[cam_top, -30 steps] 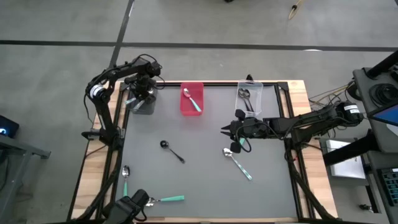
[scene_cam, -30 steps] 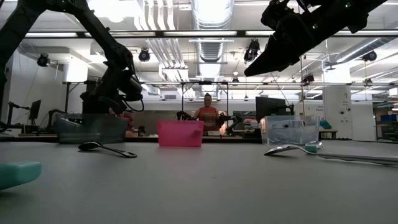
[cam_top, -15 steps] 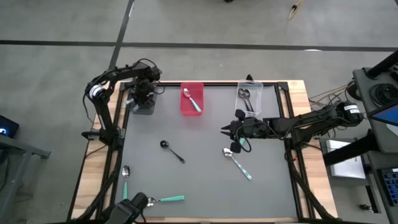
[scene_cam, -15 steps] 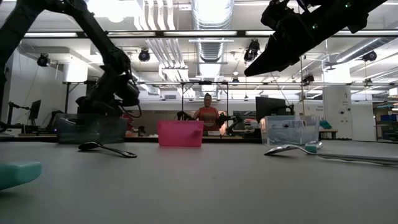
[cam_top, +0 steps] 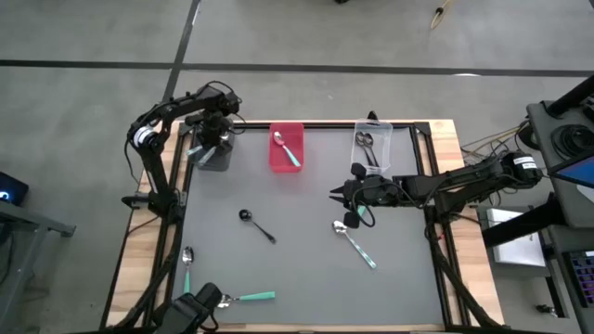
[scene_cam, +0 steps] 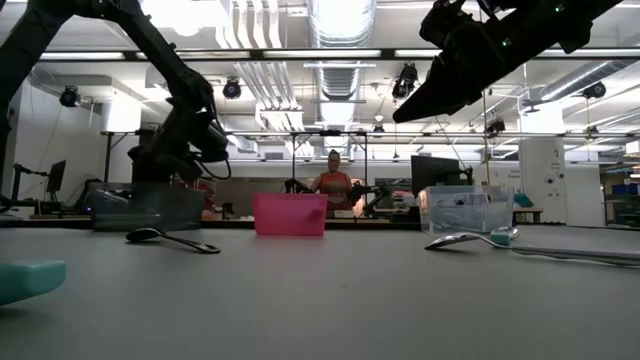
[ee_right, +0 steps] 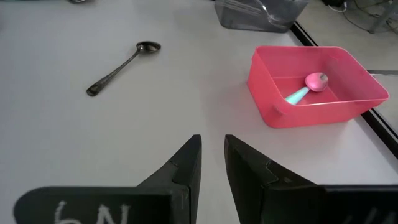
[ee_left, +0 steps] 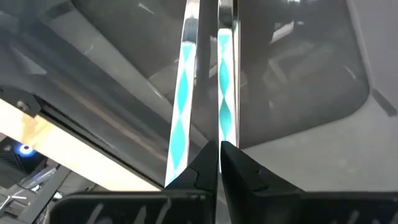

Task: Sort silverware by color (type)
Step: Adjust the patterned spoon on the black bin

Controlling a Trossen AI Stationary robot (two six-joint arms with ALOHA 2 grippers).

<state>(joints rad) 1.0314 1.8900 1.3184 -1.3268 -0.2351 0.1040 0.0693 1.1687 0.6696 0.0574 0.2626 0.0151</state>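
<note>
The left gripper [cam_top: 214,139] hangs over the grey bin [cam_top: 213,156] at the bench's [cam_top: 306,278] far left corner, its jaws clenched together and empty. In the left wrist view the closed fingertips [ee_left: 217,163] sit just above two patterned-handled spoons [ee_left: 221,93], which lie side by side inside the bin.

The right gripper [cam_top: 336,194] hovers above the middle of the bench, toward its right side, jaws slightly parted with nothing between them. In the right wrist view the fingers [ee_right: 186,165] stand apart over bare bench.

The red bin [cam_top: 286,148] at the middle of the far edge holds one teal-handled spoon [cam_top: 287,150]. The clear bin [cam_top: 373,144] near the far right corner holds dark spoons [cam_top: 366,141].

Loose on the bench: a black spoon [cam_top: 257,225] left of centre, a teal-handled spoon on the right side [cam_top: 354,242] just nearside of the right gripper, a spoon by the left edge [cam_top: 187,263] near the near left corner, and a teal-handled spoon along the near edge [cam_top: 247,297].

In the low view, a person [scene_cam: 333,183] stands in the room behind the red bin.
</note>
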